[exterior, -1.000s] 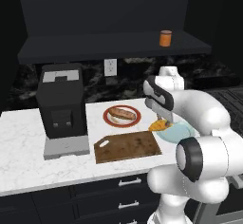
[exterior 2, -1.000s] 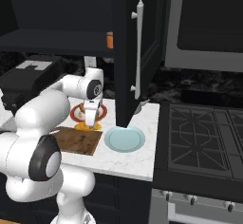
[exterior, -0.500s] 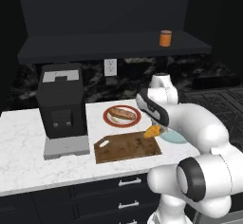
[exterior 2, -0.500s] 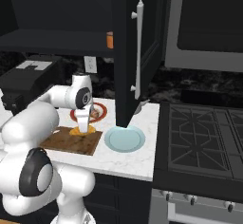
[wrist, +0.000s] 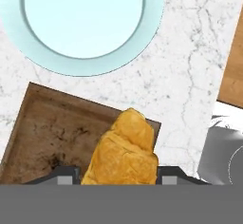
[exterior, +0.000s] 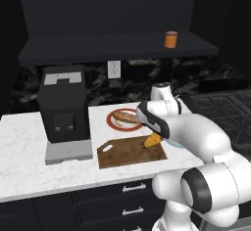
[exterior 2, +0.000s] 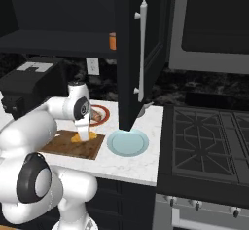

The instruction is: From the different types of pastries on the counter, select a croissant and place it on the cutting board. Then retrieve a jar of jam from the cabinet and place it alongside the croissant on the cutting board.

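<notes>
The small golden-orange croissant [exterior: 152, 140] [exterior 2: 77, 138] [wrist: 124, 152] is clamped in my gripper [exterior: 148, 136] [exterior 2: 84, 134] [wrist: 117, 175], which is shut on it just above the right end of the brown cutting board [exterior: 125, 154] [exterior 2: 68, 146] [wrist: 52, 137]. The orange jar of jam [exterior: 170, 39] [exterior 2: 113, 41] stands on the open shelf of the dark cabinet [exterior: 112, 49]. In the right base view it is partly hidden by the cabinet door. A long brown-and-pink bun [exterior: 125, 117] lies on a red-rimmed plate [exterior: 113, 123] behind the board.
A light blue plate [exterior 2: 128, 142] [wrist: 83, 19] sits on the white counter [exterior: 24, 166] just right of the board. A black coffee machine [exterior: 63, 110] stands at the left. The open cabinet door [exterior 2: 136, 53] hangs over the plate. A stove [exterior 2: 209, 146] adjoins the counter's right end.
My arm has come down from above the cutting board's back right corner to its right end, carrying the croissant lower towards the board.
</notes>
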